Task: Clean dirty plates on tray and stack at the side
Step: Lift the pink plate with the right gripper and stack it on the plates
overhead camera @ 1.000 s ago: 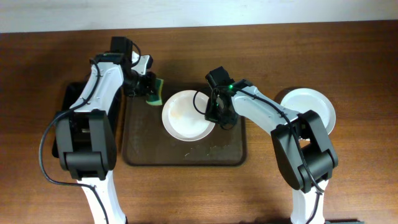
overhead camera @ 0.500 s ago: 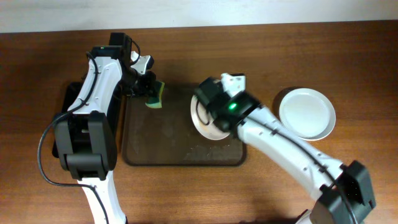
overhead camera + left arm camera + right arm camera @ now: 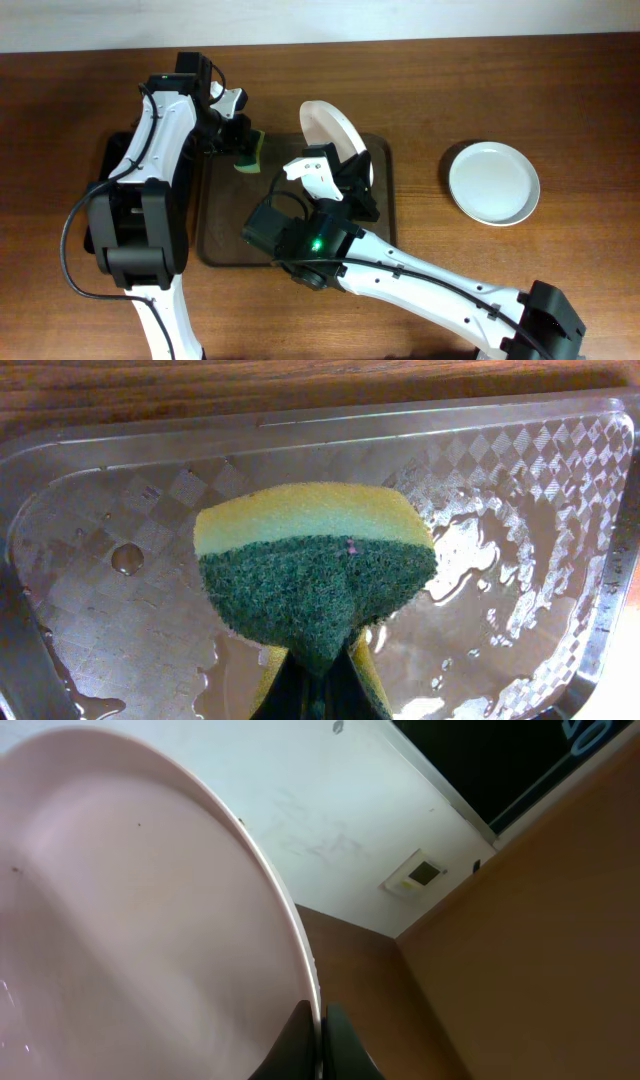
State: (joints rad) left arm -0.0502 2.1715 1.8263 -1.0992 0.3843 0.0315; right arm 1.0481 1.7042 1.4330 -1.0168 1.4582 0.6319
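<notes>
Plate (image 3: pixel 333 130): raised off tray (image 3: pixel 225 235), now tilted on edge
Right pincer (image 3: pixel 322 1032): pinching plate rim
Left pincer (image 3: pixel 312 685): unmoved, pinching sponge (image 3: pixel 310 555)

I see one white plate (image 3: pixel 333 130) raised and tipped steeply on edge above the far right part of the tray (image 3: pixel 228 225). On the right wrist camera this plate (image 3: pixel 130 920) shows a pale, glossy face filling the left of the view. The tray (image 3: pixel 120 500) is dark brown, low-rimmed and round-cornered, its patterned floor wet with droplets. A second white plate (image 3: pixel 493 183) lies flat on the table (image 3: pixel 560 90), well right of the tray.
</notes>
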